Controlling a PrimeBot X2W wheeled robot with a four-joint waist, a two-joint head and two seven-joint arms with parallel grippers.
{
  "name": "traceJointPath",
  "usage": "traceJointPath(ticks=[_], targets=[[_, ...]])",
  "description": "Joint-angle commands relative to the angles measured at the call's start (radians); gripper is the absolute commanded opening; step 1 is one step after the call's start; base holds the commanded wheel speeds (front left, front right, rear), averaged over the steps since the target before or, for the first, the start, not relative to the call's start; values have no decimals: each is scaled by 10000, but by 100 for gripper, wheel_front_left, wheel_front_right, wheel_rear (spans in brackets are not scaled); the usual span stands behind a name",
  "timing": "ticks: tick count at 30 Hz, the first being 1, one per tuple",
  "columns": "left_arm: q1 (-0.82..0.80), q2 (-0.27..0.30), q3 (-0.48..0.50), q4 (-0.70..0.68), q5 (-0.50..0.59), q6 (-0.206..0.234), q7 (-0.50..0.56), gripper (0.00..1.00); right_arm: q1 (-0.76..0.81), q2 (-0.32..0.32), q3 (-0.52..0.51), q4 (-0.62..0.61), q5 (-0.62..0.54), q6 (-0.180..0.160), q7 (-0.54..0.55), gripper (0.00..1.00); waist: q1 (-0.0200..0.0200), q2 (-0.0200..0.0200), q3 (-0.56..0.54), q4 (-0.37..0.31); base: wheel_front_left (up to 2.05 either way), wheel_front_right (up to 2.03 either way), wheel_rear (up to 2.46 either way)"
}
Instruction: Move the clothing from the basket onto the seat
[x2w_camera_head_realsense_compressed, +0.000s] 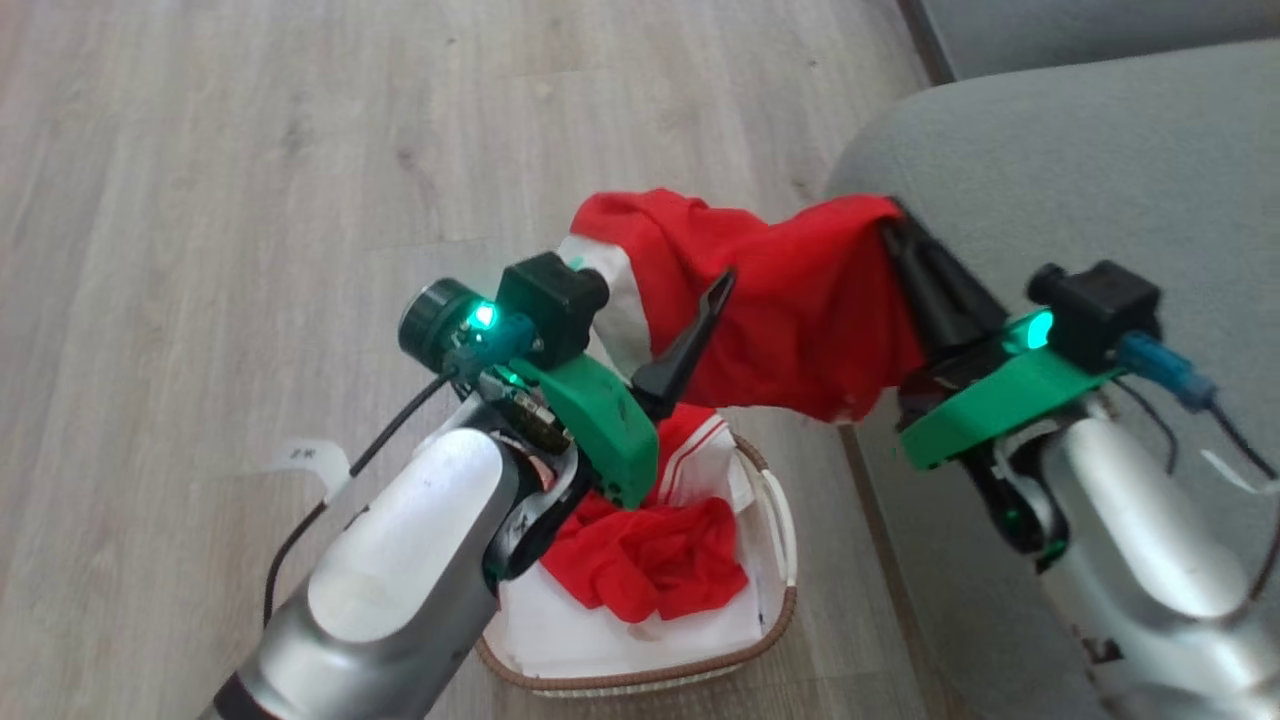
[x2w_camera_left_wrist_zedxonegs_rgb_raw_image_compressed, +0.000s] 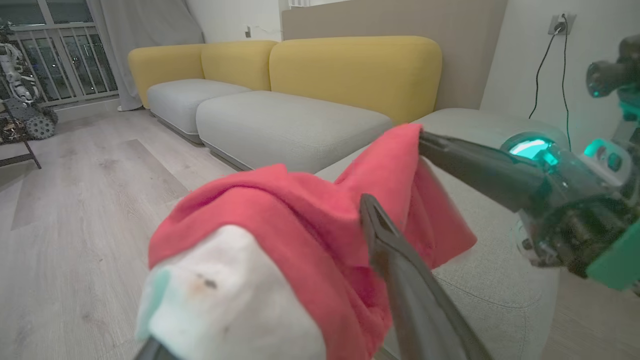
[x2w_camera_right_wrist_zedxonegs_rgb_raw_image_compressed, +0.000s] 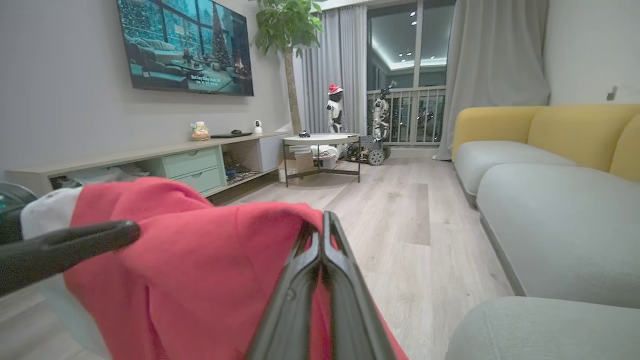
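My right tool clamps the red clothing at the seat edge; left tool spread wide (fabric draped across it).

Two red garments are showing: one hanging aloft, the second garment lying in the basket. One basket is being counted. Two grippers are showing: left gripper, right gripper. Three grey seat cushions and three yellow backrests are showing.
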Motion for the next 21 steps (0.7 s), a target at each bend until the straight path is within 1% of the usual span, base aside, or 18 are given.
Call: traceJointPath(ticks=[1,6,7,12,21], targets=[[-346,236,278,-424,-93,25,25,100,-38,-98,-179,-546,-84,-2,-101,0,0,-1,35,-237,0,0,0],[-218,267,143,-518,-103,31,71,100,145,-289,-783,-1073,-199,-2,-101,0,0,-1,120,-728,0,0,0],[-218,267,143,-518,-103,31,71,100,145,-289,-783,-1073,-199,-2,-101,0,0,-1,120,-728,0,0,0],[-147,322,57,-609,-103,21,41,100,226,-489,-1334,-1579,-330,-2,-101,0,0,-1,271,-1297,0,0,0],[-110,335,-172,-752,-135,-96,41,100,452,-886,-2859,-2399,-565,-2,-101,0,0,-1,437,-2259,0,0,0]])
